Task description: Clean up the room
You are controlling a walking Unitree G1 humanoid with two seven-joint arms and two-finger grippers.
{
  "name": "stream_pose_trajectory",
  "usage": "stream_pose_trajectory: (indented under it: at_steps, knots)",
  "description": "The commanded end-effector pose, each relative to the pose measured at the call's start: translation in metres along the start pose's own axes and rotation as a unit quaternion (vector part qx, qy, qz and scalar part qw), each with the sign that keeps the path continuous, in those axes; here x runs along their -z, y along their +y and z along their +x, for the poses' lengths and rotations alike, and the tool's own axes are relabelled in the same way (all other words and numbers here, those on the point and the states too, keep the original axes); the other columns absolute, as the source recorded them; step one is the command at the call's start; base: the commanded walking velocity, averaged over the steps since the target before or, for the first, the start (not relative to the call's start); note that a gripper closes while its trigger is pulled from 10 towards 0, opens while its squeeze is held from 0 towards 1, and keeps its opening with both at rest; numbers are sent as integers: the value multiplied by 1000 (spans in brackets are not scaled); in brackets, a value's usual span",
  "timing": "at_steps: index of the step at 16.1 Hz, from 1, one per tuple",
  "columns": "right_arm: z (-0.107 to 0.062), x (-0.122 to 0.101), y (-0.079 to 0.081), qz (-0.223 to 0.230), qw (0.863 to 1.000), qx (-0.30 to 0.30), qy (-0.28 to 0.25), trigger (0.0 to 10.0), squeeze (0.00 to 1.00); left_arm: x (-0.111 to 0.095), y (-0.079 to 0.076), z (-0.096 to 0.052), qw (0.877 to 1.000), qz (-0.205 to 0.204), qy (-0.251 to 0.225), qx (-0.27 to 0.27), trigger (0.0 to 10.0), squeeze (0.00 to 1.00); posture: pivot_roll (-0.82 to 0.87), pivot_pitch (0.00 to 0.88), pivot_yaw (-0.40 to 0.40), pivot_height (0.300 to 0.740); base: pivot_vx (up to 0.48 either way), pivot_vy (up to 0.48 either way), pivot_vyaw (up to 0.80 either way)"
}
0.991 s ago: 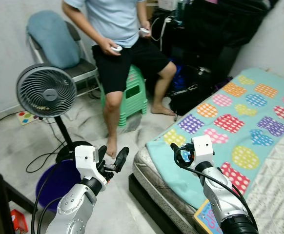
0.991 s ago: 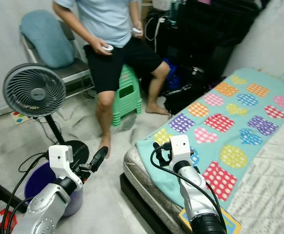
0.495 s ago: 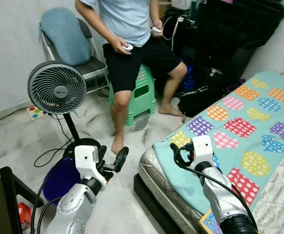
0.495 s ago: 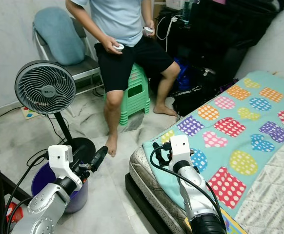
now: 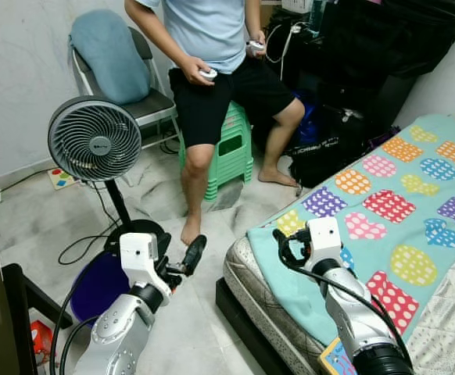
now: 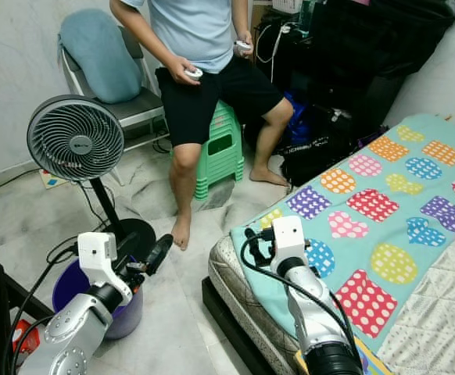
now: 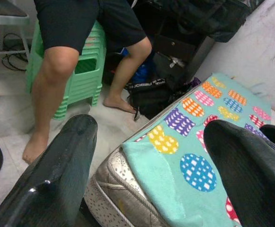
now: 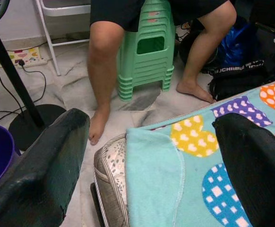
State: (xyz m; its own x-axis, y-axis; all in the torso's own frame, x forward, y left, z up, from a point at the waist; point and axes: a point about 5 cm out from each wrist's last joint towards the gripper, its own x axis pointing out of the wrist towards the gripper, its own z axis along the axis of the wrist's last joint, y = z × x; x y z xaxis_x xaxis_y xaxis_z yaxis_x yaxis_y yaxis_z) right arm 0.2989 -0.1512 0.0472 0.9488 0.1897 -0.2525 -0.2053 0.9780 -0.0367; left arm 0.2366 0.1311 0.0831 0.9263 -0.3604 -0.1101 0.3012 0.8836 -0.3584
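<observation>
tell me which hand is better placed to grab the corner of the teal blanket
Right. The right hand hangs open right above the blanket corner on the mattress, while the left hand is over the floor beside the purple bucket.

From head height the stereo pair looks forward and down across the grey marble floor [image 5: 32, 226] to the turquoise blanket with coloured patches [image 5: 384, 195]. Both wrist cameras sit low and look along their own open fingers, sharing the blanket's corner and the stacked green plastic stools [image 8: 147, 52].
</observation>
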Motion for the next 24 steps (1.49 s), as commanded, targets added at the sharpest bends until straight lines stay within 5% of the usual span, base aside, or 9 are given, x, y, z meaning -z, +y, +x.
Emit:
stream_pose_trajectory:
  at_steps: [1,3,15,24]
  knots:
    - [1,-2,-2,1,1000,4,-1,10000,0,0,1,1,1000,4,5,-2,10000,0,-79,0,-16,740,0,0,0]
    - [3,-7,0,-3,1000,-1,-15,10000,0,-9,1,4,1000,6,-24,7,10000,0,-77,0,-15,740,353,0,0]
    - [4,-6,1,-1,1000,-2,-12,10000,0,-7,1,4,1000,13,-18,10,10000,0,-77,0,-12,740,386,0,0]
    - [3,-3,-1,4,1000,4,-4,10000,0,-2,2,4,1000,18,-4,-13,10000,0,-72,0,-18,740,0,0,-356]
